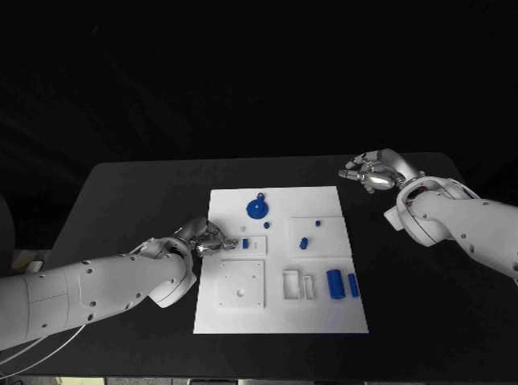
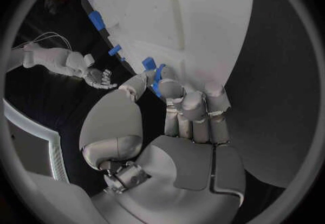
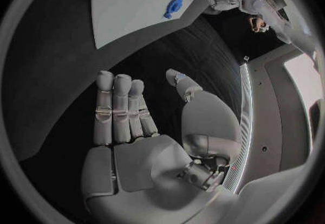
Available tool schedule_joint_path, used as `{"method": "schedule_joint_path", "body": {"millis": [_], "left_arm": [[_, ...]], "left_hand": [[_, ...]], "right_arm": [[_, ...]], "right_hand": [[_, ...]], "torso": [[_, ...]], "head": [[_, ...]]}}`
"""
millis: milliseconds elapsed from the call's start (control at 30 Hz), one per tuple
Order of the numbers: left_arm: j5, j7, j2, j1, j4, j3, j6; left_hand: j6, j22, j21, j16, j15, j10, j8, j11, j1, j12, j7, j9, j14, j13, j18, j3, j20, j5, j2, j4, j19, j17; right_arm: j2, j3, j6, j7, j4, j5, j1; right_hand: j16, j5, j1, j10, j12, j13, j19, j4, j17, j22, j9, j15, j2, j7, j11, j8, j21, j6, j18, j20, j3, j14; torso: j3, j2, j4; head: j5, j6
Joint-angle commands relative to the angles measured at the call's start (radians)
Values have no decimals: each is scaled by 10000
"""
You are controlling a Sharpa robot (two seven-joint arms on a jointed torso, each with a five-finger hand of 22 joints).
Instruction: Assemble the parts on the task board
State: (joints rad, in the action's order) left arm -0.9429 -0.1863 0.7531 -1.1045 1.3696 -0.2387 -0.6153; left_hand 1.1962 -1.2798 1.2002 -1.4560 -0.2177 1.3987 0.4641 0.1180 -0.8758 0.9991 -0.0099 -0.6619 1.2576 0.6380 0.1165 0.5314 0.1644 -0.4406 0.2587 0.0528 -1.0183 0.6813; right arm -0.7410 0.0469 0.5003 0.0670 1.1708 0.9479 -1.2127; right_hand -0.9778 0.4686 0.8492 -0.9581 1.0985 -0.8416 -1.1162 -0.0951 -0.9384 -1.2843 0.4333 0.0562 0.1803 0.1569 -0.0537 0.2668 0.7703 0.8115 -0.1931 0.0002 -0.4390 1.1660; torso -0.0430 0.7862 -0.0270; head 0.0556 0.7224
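Head view: the left hand [image 1: 204, 238] sits at the task board's [image 1: 329, 313] left edge, the right hand [image 1: 374, 172] apart off its far right corner. Left wrist view: fingers near a small blue part [image 2: 157, 75]. Right wrist view: fingers spread, holding nothing

No readable text, labels, brands, numbers or signs anywhere

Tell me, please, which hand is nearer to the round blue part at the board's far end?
The left. The left hand sits at the task board's left edge, a little nearer the robot than the round blue part. The right hand hovers off the board's far right corner, farther away.
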Motion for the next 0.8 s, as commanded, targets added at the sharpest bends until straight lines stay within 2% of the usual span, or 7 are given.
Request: {"method": "schedule_joint_path", "body": {"millis": [33, 133, 267, 300, 333, 367, 800], "left_arm": [[-33, -17, -13, 0, 32, 2, 131], [-33, -22, -16, 0, 34, 3, 93], [1, 25, -9, 0, 41, 3, -102], [1, 34, -5, 0, 42, 3, -110], [2, 37, 0, 0, 45, 3, -135], [2, 43, 3, 0, 51, 3, -142], [11, 17, 43, -2, 94, 5, -148]], "left_hand": [[-36, 11, -29, 36, -1, -45, -50, -34, -123, -67, 29, -10, -81, 15, 117, 26, 1029, -66, -17, 64, 53, 0], [-28, 15, -31, 35, 0, -40, -53, -34, -157, -66, 29, -10, -78, 15, 113, 37, 1027, -78, -70, 75, 48, 1], [-4, 28, -35, 29, 3, -22, -59, -36, -221, -65, 30, -15, -64, 16, 101, 59, 1022, -166, -277, 79, 36, 5], [1, 32, -37, 26, 4, -18, -64, -35, -225, -67, 32, -17, -60, 15, 93, 52, 1018, -267, -378, 79, 36, 8], [8, 33, -35, 22, 5, -10, -69, -34, -235, -66, 34, -21, -56, 17, 86, 41, 1015, -612, -476, 105, 37, 12], [15, 32, -31, 19, 4, -5, -69, -34, -247, -65, 32, -25, -51, 18, 84, 16, 1016, -670, -521, 137, 35, 14], [71, 18, -9, -4, 6, 30, -96, -34, -498, -66, 24, -43, -25, 20, 71, -126, 1023, -916, -1120, 688, 57, 34]], "right_arm": [[8, -3, -107, 88, 9, 27, 7], [11, -3, -112, 89, 13, 27, 8], [12, -3, -114, 88, 12, 27, 8], [11, -3, -114, 87, 11, 27, 9], [8, -3, -114, 87, 11, 27, 9], [7, -3, -113, 86, 11, 27, 9], [2, -3, -112, 82, 23, 27, 9]], "right_hand": [[41, 50, -100, 68, 28, 11, -61, -20, -15, -16, -10, 9, 6, 78, 22, 56, -34, -18, -687, -8, 13, 88], [41, 51, -101, 68, 29, 13, -61, -21, -15, -17, -11, 9, 5, 79, 21, 55, -35, -19, -687, -8, 13, 88], [42, 51, -102, 68, 30, 15, -62, -21, -16, -19, -11, 8, 4, 79, 21, 55, -36, -19, -687, -7, 13, 89], [42, 51, -102, 68, 31, 15, -62, -21, -16, -19, -12, 8, 4, 79, 21, 55, -36, -19, -687, -7, 13, 89], [42, 52, -103, 68, 31, 15, -62, -21, -16, -19, -12, 8, 4, 79, 21, 55, -37, -19, -687, -7, 13, 89], [42, 52, -103, 68, 31, 16, -62, -21, -16, -19, -12, 8, 4, 79, 21, 55, -37, -19, -687, -7, 13, 89], [44, 53, -104, 70, 35, 21, -64, -26, -18, -24, -13, 8, 4, 79, 21, 56, -41, -20, -687, -8, 12, 89]], "torso": [[-2, 8, -4], [-3, 2, -4], [-5, 5, -5], [-5, 5, -5], [-5, 4, -6], [-5, 1, -7], [-7, 1, -3]], "head": [[1, 0], [1, 7], [1, 11], [1, 11], [2, 10], [2, 7], [4, 6]]}}
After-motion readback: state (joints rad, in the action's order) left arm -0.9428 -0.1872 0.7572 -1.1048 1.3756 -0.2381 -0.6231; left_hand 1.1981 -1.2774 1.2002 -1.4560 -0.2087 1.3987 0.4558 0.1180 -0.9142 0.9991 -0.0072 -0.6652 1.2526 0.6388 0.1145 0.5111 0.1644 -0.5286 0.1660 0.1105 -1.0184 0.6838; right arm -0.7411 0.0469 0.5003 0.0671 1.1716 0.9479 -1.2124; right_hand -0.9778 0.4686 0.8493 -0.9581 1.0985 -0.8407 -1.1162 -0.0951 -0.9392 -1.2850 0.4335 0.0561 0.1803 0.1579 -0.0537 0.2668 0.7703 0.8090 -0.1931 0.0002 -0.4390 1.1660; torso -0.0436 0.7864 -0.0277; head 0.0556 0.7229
